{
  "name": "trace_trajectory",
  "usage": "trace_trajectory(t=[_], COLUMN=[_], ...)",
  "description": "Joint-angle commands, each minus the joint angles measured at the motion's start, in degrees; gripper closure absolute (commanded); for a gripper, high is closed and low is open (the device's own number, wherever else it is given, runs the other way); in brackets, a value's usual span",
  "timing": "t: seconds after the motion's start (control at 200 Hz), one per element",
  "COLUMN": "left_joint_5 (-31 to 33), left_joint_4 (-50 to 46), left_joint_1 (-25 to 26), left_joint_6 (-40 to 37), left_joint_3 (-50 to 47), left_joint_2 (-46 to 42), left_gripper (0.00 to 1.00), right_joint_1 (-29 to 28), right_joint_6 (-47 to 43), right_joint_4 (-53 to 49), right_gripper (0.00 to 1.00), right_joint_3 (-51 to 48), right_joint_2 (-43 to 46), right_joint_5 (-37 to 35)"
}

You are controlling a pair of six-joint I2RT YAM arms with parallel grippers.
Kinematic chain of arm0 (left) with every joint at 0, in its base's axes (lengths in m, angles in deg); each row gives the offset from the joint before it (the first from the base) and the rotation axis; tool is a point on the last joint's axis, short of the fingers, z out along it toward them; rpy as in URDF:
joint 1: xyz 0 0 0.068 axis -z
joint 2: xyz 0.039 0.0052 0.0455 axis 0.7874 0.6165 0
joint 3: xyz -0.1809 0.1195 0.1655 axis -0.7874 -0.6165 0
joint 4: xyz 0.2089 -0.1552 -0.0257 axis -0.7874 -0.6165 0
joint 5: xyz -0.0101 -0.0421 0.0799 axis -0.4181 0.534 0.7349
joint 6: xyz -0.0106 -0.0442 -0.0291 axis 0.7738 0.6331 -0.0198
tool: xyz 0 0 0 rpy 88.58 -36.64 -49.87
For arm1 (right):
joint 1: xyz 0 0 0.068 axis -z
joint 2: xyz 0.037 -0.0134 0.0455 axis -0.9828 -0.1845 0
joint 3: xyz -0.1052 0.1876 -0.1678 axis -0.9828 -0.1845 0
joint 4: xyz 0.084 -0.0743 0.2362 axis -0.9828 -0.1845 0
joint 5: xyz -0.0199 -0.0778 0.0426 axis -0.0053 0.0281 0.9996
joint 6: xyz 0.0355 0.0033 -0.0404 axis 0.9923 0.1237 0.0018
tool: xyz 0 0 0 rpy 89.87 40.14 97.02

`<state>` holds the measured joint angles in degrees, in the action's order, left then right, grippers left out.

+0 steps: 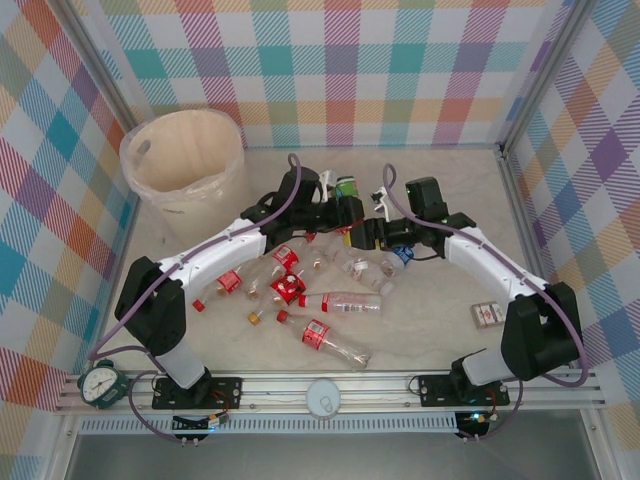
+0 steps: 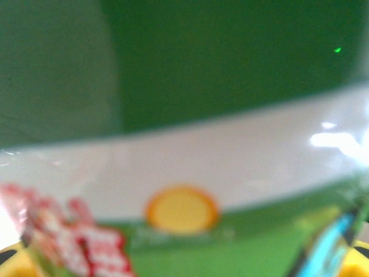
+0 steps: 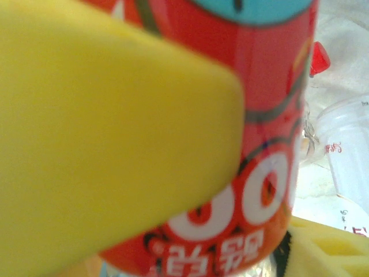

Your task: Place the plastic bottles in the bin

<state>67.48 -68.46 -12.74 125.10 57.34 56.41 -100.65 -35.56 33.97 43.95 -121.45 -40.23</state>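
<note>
Two grippers sit close together just above the middle of the top view, your left gripper (image 1: 342, 210) and your right gripper (image 1: 370, 235), at the upper edge of the scatter of plastic bottles (image 1: 340, 302) on the pale table (image 1: 440, 330). Those bottles are small and clear, most with red labels and red caps. Several lie on their sides and some are crumpled, spread from the centre down to the lower centre. Your right wrist view is pressed up against a red-labelled bottle (image 3: 259, 144) with white lettering. One yellow finger (image 3: 104, 133) covers the left of that frame against it and a second yellow pad (image 3: 328, 248) sits at the lower right, and that hand is opening around the bottle. Your left wrist view is a blur of a green-labelled item (image 2: 230, 57) with a white band, with yellow pad tips in both bottom corners. That hand grips it. The bin (image 1: 190, 192), round and cream-beige, stands at the upper left of the top view, well apart from the bottles.
</note>
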Motion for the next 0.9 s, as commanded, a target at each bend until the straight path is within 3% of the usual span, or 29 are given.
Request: trace_trajectory(t=[0.0, 0.205, 0.465, 0.575, 0.715, 0.895], left_joint_5=[1.6, 2.7, 3.1, 4.3, 5.1, 6.0], left_joint_4=[-1.8, -4.3, -13.3, -20.1, -23.8, -26.8], left_joint_1=[0.4, 0.0, -2.9, -4.4, -7.6, -14.8], left_joint_6=[-0.9, -2.6, -7.6, -11.0, -15.0, -17.0], left_joint_3=[3.0, 5.3, 12.9, 18.9, 24.0, 28.6], left_joint_2=[0.3, 0.2, -0.1, -0.2, -2.0, -6.0], left_gripper=[0.46, 0.49, 0.55, 0.62, 0.79, 0.96], right_joint_1=[1.0, 3.5, 11.0, 11.9, 11.9, 11.9], right_joint_6=[-5.6, -9.3, -10.6, -6.0, 1.5, 1.5], right_joint_4=[-6.3, -13.5, -19.3, -15.1, -8.5, -9.5], right_gripper=[0.23, 0.12, 0.02, 0.0, 0.0, 0.0], right_joint_3=[2.8, 5.1, 6.2, 4.3, 2.3, 2.7], right_joint_2=[1.8, 4.2, 8.8, 9.3, 8.8, 7.8], right_joint_5=[-1.2, -0.9, -3.8, -5.1, -6.0, -7.8])
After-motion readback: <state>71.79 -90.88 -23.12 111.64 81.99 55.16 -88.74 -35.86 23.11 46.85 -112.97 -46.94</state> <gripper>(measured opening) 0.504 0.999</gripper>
